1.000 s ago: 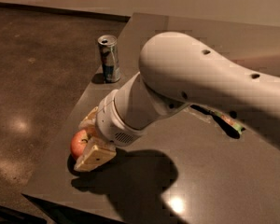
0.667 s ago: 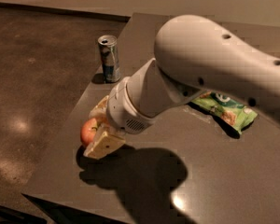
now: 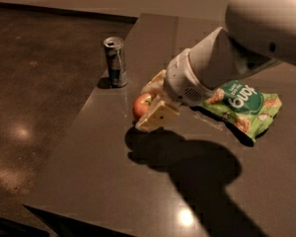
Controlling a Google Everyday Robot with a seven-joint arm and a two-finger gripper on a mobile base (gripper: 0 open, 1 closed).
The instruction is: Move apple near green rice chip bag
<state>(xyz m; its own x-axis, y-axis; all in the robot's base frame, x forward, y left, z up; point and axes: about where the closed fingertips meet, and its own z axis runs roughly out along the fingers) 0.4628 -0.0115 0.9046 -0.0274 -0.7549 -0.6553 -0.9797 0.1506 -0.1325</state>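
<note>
The red apple sits between the two cream fingers of my gripper, which is shut on it and holds it a little above the dark table. One finger shows in front of the apple, the other behind it. The green rice chip bag lies flat on the table to the right, partly hidden behind my white arm. The apple is about a hand's width left of the bag.
A slim silver-blue drink can stands upright near the table's left edge, just left of and behind the apple. The table's left edge drops to a brown floor. My arm's shadow falls on the table in front.
My gripper has carried the apple up and to the right, away from the table's front left edge and closer to the green bag. More of the bag shows now.
</note>
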